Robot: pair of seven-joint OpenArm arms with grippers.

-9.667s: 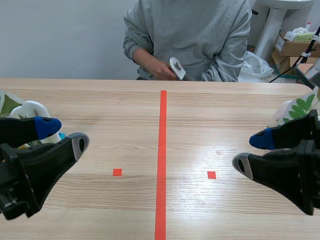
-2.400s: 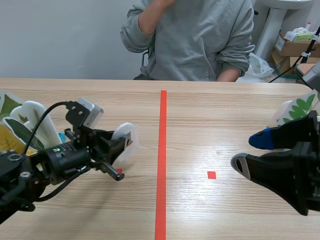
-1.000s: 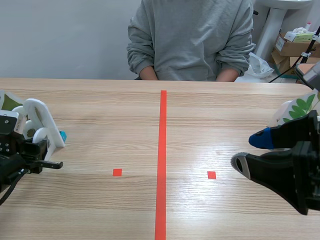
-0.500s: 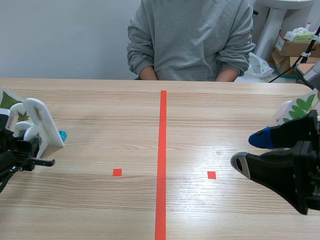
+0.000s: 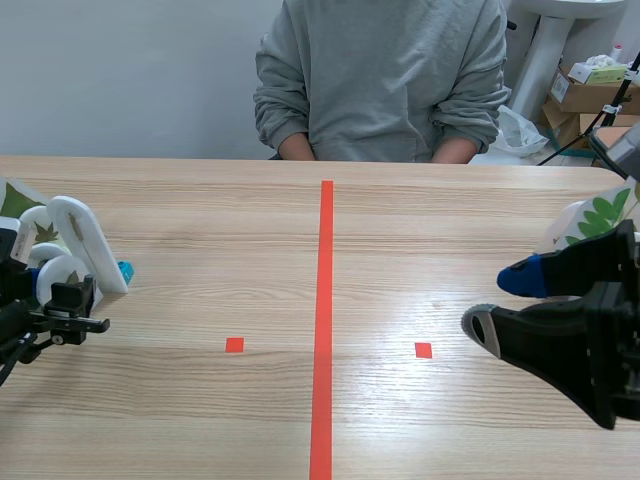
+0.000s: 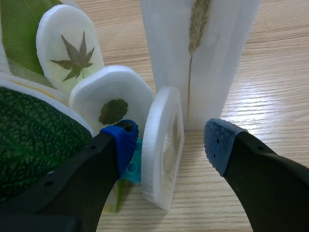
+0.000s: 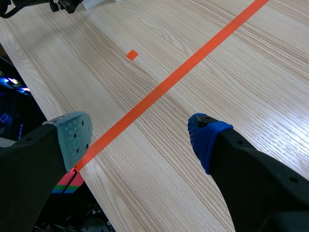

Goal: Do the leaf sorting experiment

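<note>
Left hand (image 6: 171,138) wide around an upright white slab (image 6: 157,159), a leaf (image 6: 173,145) inside — right hand (image 7: 139,130) wide above the table (image 7: 217,58).

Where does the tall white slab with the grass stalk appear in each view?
Left wrist view: the tall white slab stands upright just ahead of the open left tool.
Scene view: at the far left, beside that tool.
Right wrist view: far ahead of the right tool, only a white edge, probably it.
Shared landmark: the left tool, beside the slab in every view.
</note>
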